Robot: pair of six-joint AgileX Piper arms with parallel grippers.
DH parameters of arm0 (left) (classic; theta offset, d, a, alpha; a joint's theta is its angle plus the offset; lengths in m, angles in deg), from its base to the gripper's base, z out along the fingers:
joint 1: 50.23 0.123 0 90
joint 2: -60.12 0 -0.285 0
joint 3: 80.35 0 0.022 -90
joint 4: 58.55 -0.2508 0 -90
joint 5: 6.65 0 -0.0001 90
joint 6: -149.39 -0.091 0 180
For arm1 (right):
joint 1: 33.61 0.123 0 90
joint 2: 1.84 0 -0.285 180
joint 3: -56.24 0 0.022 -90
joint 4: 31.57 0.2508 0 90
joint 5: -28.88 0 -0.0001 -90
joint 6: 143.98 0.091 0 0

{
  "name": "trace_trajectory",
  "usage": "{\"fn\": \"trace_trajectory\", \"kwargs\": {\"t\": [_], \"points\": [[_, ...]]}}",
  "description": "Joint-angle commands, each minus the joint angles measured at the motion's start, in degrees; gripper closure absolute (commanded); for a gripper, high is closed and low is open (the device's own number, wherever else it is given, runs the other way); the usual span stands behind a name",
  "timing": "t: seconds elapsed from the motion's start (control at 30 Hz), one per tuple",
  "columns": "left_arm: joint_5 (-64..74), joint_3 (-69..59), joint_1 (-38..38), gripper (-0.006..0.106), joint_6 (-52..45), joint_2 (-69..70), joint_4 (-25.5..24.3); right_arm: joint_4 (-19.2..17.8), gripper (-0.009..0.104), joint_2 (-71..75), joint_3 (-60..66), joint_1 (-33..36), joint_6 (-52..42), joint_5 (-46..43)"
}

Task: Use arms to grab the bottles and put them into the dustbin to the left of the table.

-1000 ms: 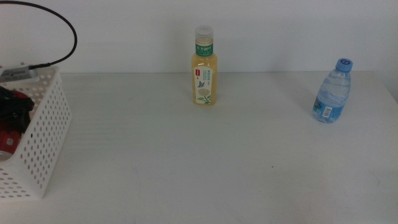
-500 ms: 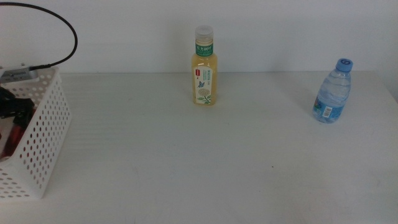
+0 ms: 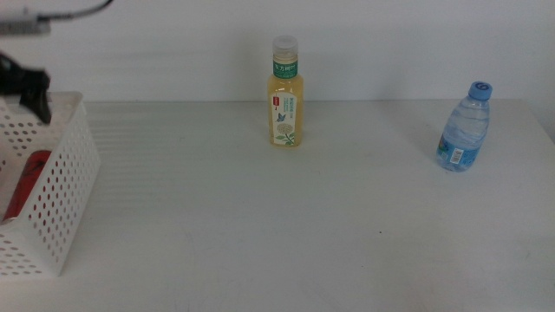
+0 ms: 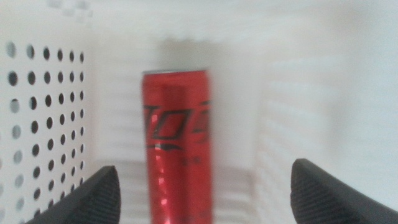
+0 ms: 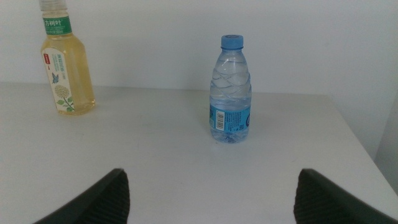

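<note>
Left end effector [image 3: 30,87] above the bin [image 3: 61,186], at 10 o'clock of the middle view, just over the bin's far rim. Jaws spread wide, nothing between them; in the left wrist view its two dark tips [image 4: 205,193] stand far apart with the red can [image 4: 177,143] seen between and beyond them, not touched.

Can [image 3: 26,182] lies on its side inside the bin, on the floor of it, alongside the perforated wall [image 4: 46,118]. In the middle view only a red strip shows through and over the bin wall.

Yellow bottle [image 3: 285,91] upright at 12 o'clock on the worktop [image 3: 277,217], near the far edge, beige cap on, green-white label facing the camera. Well apart from the bin.

Water bottle [image 3: 462,127] upright at 3 o'clock, blue cap on, near the worktop's right edge. Well apart from the yellow bottle.

Right end effector [image 5: 208,199] out of the middle view. Its wrist view shows both dark jaw tips wide apart and empty, with the water bottle [image 5: 231,90] between and well beyond them, and the yellow bottle [image 5: 65,59] farther off to one side.
</note>
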Motion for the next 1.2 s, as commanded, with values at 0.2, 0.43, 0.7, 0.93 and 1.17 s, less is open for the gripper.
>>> {"fn": "trace_trajectory", "kwargs": {"t": [0.2,0.43,0.7,0.93,1.17], "points": [[3.64,1.80,-9.24,0.010,1.67,16.15,1.15,-0.38,0.018,1.53,-0.41,-0.30,-0.57,-4.35],[-3.38,-6.24,-18.83,0.010,2.50,26.55,-1.19,-0.38,0.018,1.53,-0.41,-0.30,-0.57,-4.35],[-19.49,-24.85,-26.00,0.010,2.50,39.12,-0.51,-0.38,0.018,1.53,-0.41,-0.30,-0.57,-4.35],[-34.76,-39.75,-31.40,0.010,2.76,45.18,0.38,-0.38,0.018,1.53,-0.41,-0.30,-0.57,-4.35],[-49.27,-50.18,-36.16,0.010,2.76,46.45,0.82,-0.38,0.018,1.53,-0.41,-0.30,-0.57,-4.35]]}}
